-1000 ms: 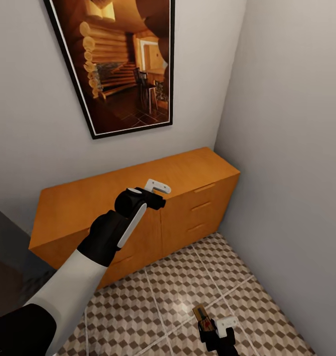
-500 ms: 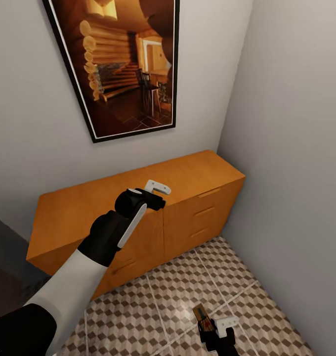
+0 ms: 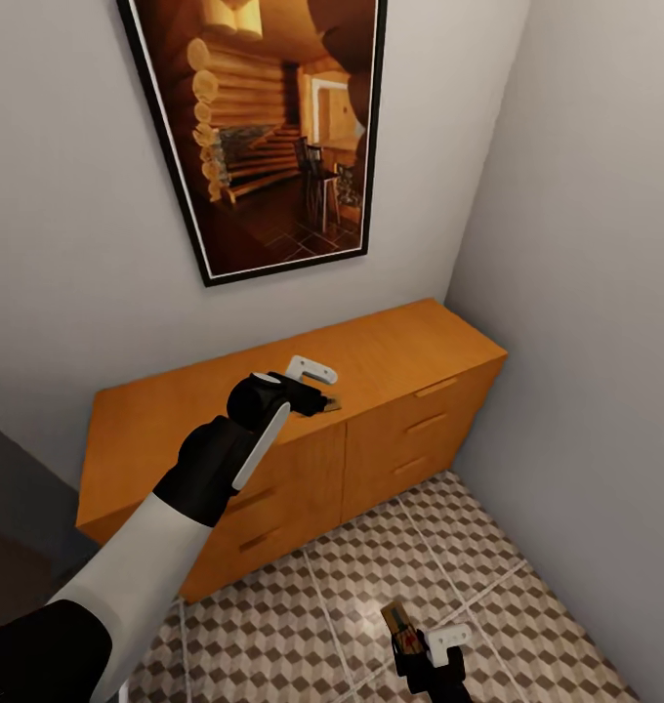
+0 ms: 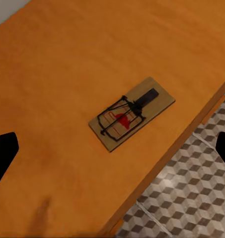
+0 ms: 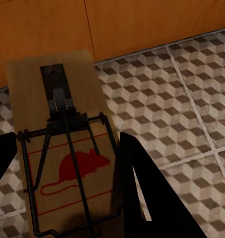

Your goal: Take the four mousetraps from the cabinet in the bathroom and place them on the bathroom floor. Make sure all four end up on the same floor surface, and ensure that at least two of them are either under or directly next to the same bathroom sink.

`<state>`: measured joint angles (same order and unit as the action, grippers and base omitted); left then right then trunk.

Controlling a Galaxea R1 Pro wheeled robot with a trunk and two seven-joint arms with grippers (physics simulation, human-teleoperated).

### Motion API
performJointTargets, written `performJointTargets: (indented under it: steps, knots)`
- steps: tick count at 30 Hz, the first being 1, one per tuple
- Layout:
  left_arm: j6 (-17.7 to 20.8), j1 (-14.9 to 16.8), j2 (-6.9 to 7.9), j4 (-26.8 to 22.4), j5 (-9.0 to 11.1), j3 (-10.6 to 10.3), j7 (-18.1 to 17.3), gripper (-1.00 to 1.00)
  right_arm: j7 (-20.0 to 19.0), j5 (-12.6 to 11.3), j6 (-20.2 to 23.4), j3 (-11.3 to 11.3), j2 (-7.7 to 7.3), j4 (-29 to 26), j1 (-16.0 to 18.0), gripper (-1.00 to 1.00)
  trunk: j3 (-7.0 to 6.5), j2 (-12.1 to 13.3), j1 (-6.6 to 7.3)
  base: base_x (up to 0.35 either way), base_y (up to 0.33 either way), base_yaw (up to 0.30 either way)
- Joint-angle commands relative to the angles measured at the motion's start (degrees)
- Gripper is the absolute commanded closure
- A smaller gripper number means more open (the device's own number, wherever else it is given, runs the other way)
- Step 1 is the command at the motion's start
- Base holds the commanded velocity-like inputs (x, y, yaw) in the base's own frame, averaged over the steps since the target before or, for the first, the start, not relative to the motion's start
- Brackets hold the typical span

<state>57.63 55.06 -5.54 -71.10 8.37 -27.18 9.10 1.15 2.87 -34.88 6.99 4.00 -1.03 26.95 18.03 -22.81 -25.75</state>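
Lying on cabinet (image 4: 57, 99), mousetrap (image 4: 131, 112), left jaws spread

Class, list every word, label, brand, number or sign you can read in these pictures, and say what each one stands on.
Readable words or numbers: none.
Mousetrap held in the right gripper: a red mouse picture inside a red outline, no lettering.
Mousetrap on the cabinet top: a red mark, too small to tell any text.
Framed picture on the wall: a log-cabin interior, no caption.
Cabinet: plain wood, no label.

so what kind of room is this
Likely a corner of a home bathroom or hallway: cube-patterned floor tiles, a low wooden cabinet against grey walls, and a framed picture above it.
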Motion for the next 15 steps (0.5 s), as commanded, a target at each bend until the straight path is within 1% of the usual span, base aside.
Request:
performJointTargets:
  steps: [1, 15]
  knots:
    - [0.20, 0.06, 0.01, -0.02, 0.60, -0.07, 0.57, -1.00, 0.14, 0.21, -0.19, 0.04, 0.01, 0.07, 0.05, 1.00, 0.10, -0.10, -0.03, 0.001, 0.083, 0.000]
    - [0.20, 0.04, 0.01, 1.00, 0.60, -0.25, 0.57, -1.00, 0.16, 0.21, -0.19, 0.04, 0.00, 0.08, 0.04, 1.00, 0.10, -0.10, -0.03, 0.000, 0.011, 0.000]
